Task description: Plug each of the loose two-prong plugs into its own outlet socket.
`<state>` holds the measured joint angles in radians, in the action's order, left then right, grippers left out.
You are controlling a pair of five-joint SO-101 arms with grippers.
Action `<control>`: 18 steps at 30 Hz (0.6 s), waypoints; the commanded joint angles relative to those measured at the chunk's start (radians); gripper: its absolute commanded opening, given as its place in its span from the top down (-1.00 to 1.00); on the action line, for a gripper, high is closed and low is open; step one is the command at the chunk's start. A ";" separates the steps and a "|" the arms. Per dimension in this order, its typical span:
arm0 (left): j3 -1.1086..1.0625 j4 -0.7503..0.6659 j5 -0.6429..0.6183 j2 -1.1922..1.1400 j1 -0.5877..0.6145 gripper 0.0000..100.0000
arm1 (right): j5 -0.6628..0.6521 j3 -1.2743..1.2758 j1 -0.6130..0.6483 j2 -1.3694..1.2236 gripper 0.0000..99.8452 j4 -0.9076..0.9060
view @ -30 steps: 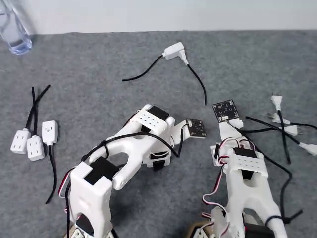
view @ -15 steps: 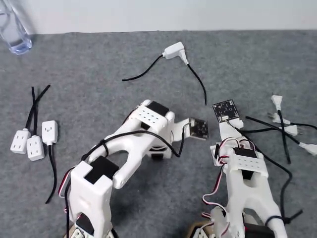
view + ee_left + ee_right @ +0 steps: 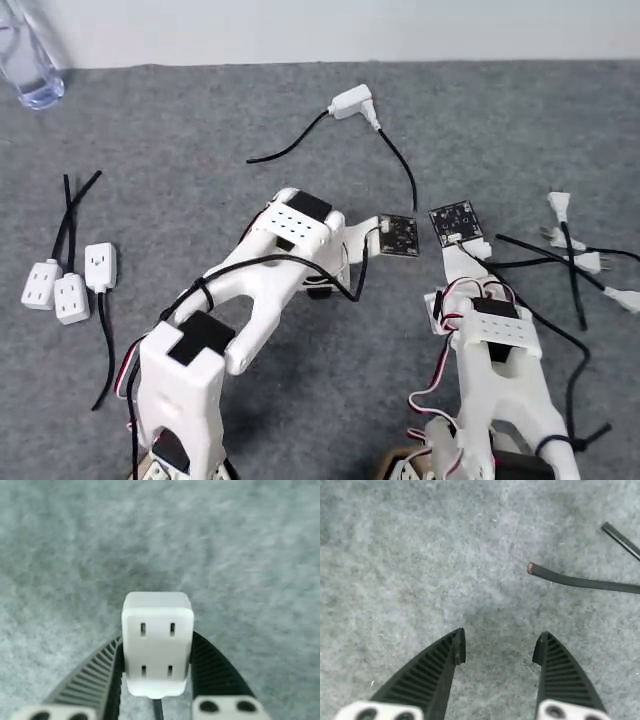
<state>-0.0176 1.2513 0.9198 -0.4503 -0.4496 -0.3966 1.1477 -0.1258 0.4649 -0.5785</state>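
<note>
Sockets first: our left gripper is clamped on a white outlet socket, its slots facing the wrist camera and the grey surface behind it. Our right gripper hangs with jaws apart near a black cord end. Three more sockets lie on our left side, and loose plugs lie close together on our right.

Clear bottle on grey carpet
</note>
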 commanded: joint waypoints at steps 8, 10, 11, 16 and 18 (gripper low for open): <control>0.108 -0.009 0.008 -0.106 -0.006 0.97 | -0.012 -0.052 -0.001 -0.002 0.55 0.039; 0.108 0.003 0.008 -0.106 -0.011 0.97 | -0.012 -0.052 -0.001 -0.004 0.55 0.041; 0.108 0.009 0.008 -0.106 -0.012 0.97 | -0.012 -0.052 -0.001 -0.004 0.55 0.041; 0.108 0.032 0.003 -0.100 -0.002 0.75 | -0.012 -0.052 -0.001 -0.004 0.55 0.041; 0.108 0.054 0.003 -0.097 -0.005 0.61 | -0.012 -0.052 -0.001 -0.004 0.55 0.041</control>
<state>0.0606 1.2727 0.9260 -0.5547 -0.4511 -0.3966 1.1477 -0.1258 0.4603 -0.5554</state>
